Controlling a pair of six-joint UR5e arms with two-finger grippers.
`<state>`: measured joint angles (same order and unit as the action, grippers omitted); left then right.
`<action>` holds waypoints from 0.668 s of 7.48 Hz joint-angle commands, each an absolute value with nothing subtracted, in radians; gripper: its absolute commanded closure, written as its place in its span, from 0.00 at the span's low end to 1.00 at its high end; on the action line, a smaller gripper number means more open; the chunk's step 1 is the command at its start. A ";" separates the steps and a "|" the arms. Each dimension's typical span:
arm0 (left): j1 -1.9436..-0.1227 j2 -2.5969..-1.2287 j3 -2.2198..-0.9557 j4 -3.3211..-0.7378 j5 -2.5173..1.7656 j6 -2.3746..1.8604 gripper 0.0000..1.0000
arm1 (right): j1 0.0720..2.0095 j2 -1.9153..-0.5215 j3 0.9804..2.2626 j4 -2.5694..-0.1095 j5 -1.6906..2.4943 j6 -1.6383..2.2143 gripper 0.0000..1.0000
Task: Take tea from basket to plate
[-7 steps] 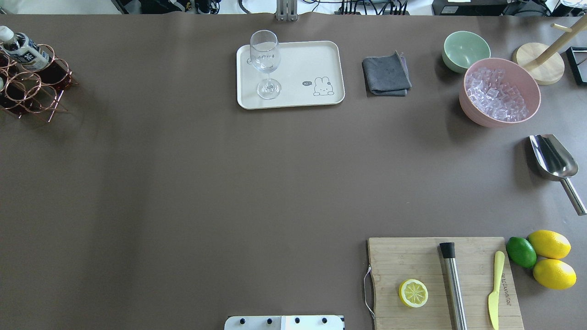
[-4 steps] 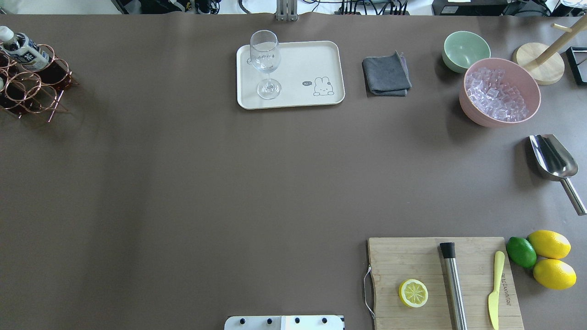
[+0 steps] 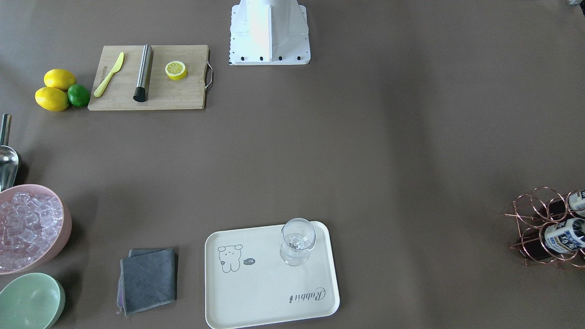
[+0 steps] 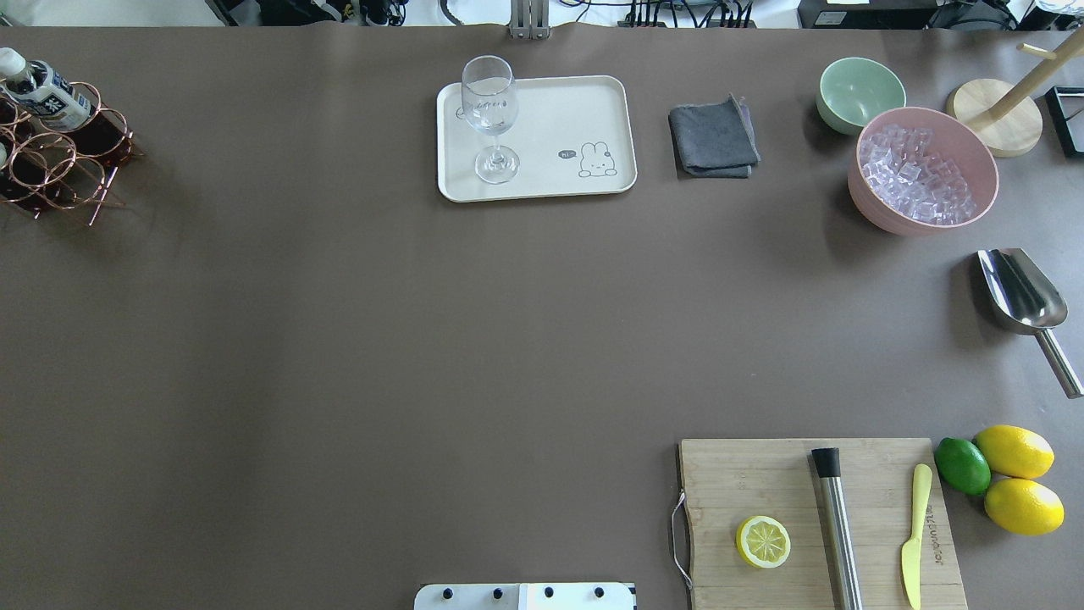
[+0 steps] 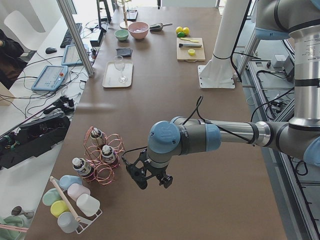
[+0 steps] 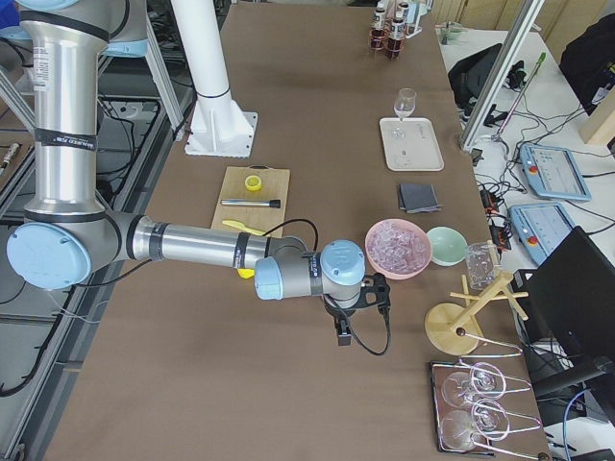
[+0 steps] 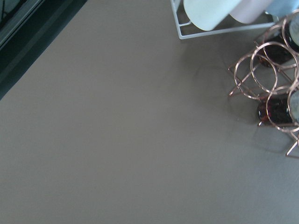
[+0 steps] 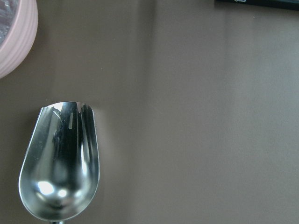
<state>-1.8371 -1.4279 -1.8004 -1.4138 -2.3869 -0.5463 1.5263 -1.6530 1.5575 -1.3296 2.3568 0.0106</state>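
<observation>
The copper wire basket (image 4: 52, 165) stands at the table's far left end and holds tea bottles (image 4: 49, 95) with white caps and blue-white labels. It also shows in the front view (image 3: 532, 208), the left view (image 5: 114, 161) and the left wrist view (image 7: 261, 70). The cream plate (image 4: 584, 110) lies at the far middle, with a wine glass (image 4: 491, 119) on it. My left gripper (image 5: 152, 182) hangs over the table just beside the basket; it is open. My right gripper (image 6: 344, 331) hangs near the pink bowl; it is open.
A pink bowl of ice (image 4: 923, 169), a green bowl (image 4: 860, 91), a grey cloth (image 4: 713, 137) and a metal scoop (image 4: 1020, 292) are on the right. A cutting board (image 4: 762, 483) holds a lemon half, a muddler and a knife. A cup rack (image 5: 70, 205) stands by the basket.
</observation>
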 commanded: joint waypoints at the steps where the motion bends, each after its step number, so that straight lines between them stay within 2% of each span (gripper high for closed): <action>1: -1.835 -1.646 -1.632 -1.306 -2.395 -1.007 0.03 | 1.537 -1.661 1.554 -1.240 2.396 -0.093 0.00; 3: -1.793 -1.887 -1.450 -1.199 -2.393 -1.119 0.02 | 1.540 -1.648 1.569 -1.230 2.486 -0.092 0.00; 5: -1.725 -1.980 -1.411 -1.181 -2.396 -1.229 0.03 | 1.539 -1.606 1.623 -1.232 2.505 -0.089 0.00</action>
<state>-1.7877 -1.8844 -1.4606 -1.2047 -2.3932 -1.1157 1.5391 -1.6425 1.5855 -1.2333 2.4772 -0.0882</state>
